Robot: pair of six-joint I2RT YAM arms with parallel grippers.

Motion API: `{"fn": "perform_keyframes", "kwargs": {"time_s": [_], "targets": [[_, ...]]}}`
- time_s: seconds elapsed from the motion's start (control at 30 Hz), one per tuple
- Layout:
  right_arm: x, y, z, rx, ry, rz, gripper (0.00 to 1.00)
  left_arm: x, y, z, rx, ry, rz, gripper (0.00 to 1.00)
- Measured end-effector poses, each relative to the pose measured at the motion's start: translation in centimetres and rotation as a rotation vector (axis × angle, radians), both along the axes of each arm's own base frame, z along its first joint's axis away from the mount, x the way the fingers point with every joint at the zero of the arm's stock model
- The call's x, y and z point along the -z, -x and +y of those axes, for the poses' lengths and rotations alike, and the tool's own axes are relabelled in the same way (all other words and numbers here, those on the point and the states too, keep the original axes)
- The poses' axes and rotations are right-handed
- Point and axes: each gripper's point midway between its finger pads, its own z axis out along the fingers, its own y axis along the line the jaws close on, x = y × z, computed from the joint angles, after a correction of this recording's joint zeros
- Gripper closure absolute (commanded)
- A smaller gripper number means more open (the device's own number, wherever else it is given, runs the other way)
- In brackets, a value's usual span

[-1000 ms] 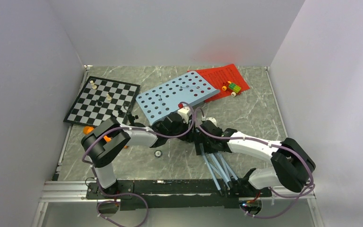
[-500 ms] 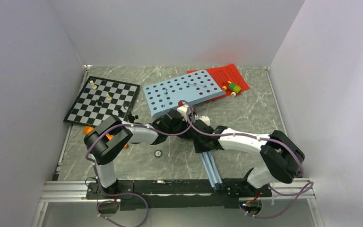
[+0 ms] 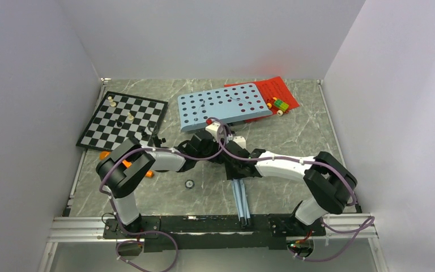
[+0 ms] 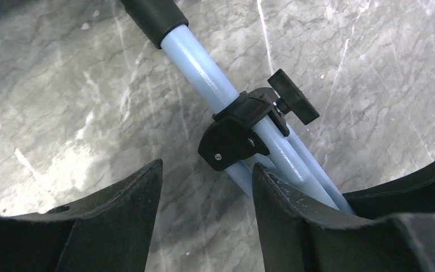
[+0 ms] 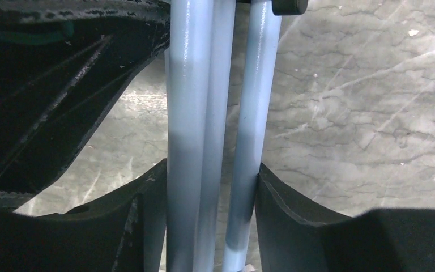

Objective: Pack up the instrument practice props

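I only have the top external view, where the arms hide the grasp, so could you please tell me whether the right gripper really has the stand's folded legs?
Observer: Yes. The right wrist view shows the right gripper shut on the music stand's legs, three light-blue tubes side by side between its fingers.
Operator: Thank you. And the left gripper?
Observer: The left gripper is open. The legs run close by one finger, and the rest of the gap shows bare table.
Operator: Is anything just ahead of it?
Observer: A black clamp with a knob sits on the stand just beyond its fingertips.
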Motion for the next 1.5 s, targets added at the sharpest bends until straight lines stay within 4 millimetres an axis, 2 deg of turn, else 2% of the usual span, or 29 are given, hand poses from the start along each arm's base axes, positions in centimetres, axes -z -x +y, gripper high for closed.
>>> {"fn": "perform_keyframes", "kwargs": {"time_s": [0.03, 0.1, 0.2, 0.4, 0.43, 0.47, 0.57, 0.73, 0.8, 0.87, 0.97, 1.13, 1.3, 1.5], "targets": [[-0.3, 0.0, 0.3, -0.002, -0.014, -0.007, 0.19, 0.0, -0.1, 0.4, -0.01, -0.006, -0.004, 0.29], [-0.7, 0.3, 1.1, -0.024, -0.052, 0.001, 0.01, 0.0, -0.2, 1.4, -0.033, -0.024, -0.003, 0.25], [-1.3, 1.3, 2.6, -0.071, -0.107, 0.018, 0.0, -0.9, 0.1, 1.9, -0.049, -0.023, -0.011, 0.21], [-3.3, 2.3, 2.7, -0.128, -0.132, 0.012, 0.0, -4.4, 0.0, 2.4, -0.064, 0.006, -0.062, 0.14], [-3.8, 2.3, 2.6, -0.136, -0.133, 0.007, 0.0, -5.3, 0.0, 2.4, -0.061, 0.019, -0.077, 0.11], [-4.5, 2.4, 2.5, -0.144, -0.136, -0.001, 0.0, -6.0, 0.0, 2.4, -0.059, 0.024, -0.091, 0.04], [-7.1, 2.3, 2.2, -0.164, -0.154, -0.048, 0.0, -9.2, -0.1, 2.2, -0.054, 0.062, -0.145, 0.01], [-13.1, 1.0, 0.6, -0.126, -0.219, -0.228, 0.0, -16.2, 1.0, 2.3, -0.029, 0.147, -0.275, 0.01], [-15.4, 0.6, -0.4, -0.099, -0.269, -0.328, 0.0, -19.3, 1.9, 3.3, -0.038, 0.182, -0.328, 0.01], [-16.6, 0.4, -1.3, -0.078, -0.309, -0.399, 0.0, -21.8, 2.4, 4.7, -0.07, 0.206, -0.369, 0.01], [-16.9, 0.5, -2.6, -0.05, -0.35, -0.479, 0.0, -24.0, 3.0, 7.2, -0.146, 0.213, -0.39, 0.01], [-17.4, 0.2, -3.6, -0.031, -0.401, -0.587, 0.0, -24.7, 4.0, 11.2, -0.277, 0.188, -0.38, 0.01], [-19.1, -0.7, -3.6, -0.022, -0.426, -0.675, 0.0, -23.7, 5.2, 14.6, -0.388, 0.158, -0.346, 0.01], [-19.6, -1.3, -3.6, -0.021, -0.404, -0.701, 0.0, -22.5, 5.6, 16.8, -0.458, 0.103, -0.328, 0.01]]}}
